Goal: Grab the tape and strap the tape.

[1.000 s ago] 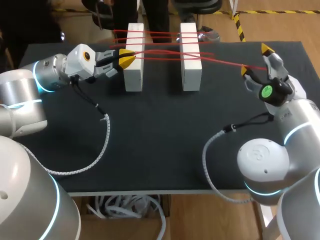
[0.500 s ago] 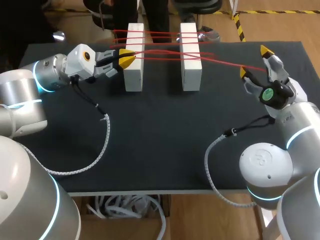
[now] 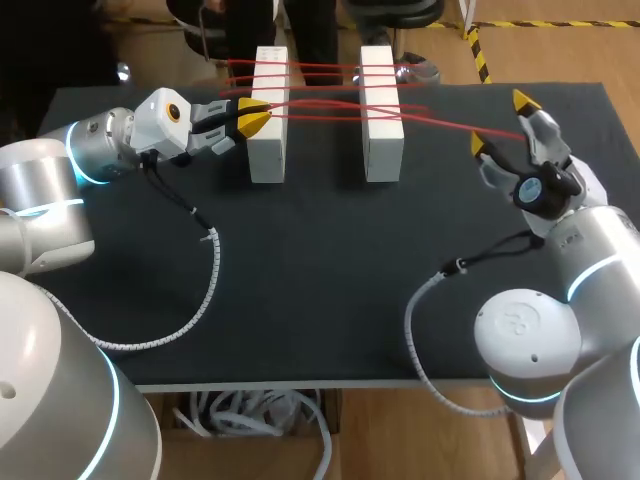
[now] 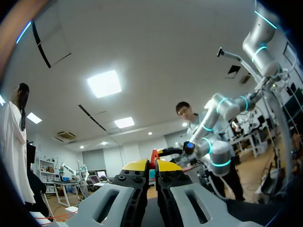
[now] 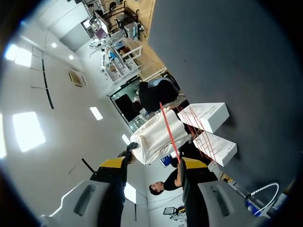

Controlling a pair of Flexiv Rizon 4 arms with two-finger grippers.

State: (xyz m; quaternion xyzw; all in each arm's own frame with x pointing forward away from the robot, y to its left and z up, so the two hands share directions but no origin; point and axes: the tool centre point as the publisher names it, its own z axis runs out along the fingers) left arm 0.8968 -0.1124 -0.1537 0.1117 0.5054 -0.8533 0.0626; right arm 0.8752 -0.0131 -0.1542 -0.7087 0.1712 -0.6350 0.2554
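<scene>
While the left gripper [image 3: 252, 118] pinches the red tape [image 3: 450, 124] beside a white block [image 3: 268, 150], the right gripper [image 3: 500, 121] stands spread, tape running between its fingers.

Matte black rect. tbl [image 3: 320, 290]

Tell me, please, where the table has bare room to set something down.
The black table is bare across its near half, between the two arm cables. The far side is crowded: red tape crosses between the two white blocks, with the left tool beside one and the right tool at the tape's end.
</scene>
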